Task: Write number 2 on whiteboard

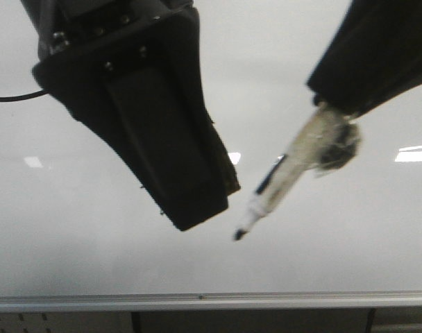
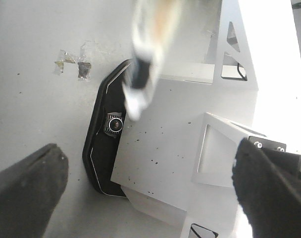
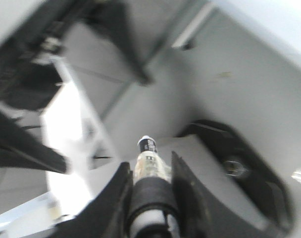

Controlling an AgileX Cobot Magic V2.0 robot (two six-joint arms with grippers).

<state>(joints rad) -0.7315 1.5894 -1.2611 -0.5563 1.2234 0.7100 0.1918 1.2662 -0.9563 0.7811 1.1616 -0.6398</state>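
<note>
– Two claws show; which one has the marker?
– Right claw [image 1: 336, 111], clamped on the marker [image 1: 280, 182] by its upper barrel, tip [image 1: 239, 235] hanging off the whiteboard [image 1: 93, 257]. Left claw [image 1: 190, 208] hangs beside it, fingers spread apart in its wrist view, holding nothing.
– How will the marker handle?
– Light, stiff and slick, I judge; tape seems wrapped round the barrel where it is gripped, and that looks the right spot.
– And the number 2?
– No stroke is visible on the board. Claws cover part of it, and both wrist views are blurred.
</note>
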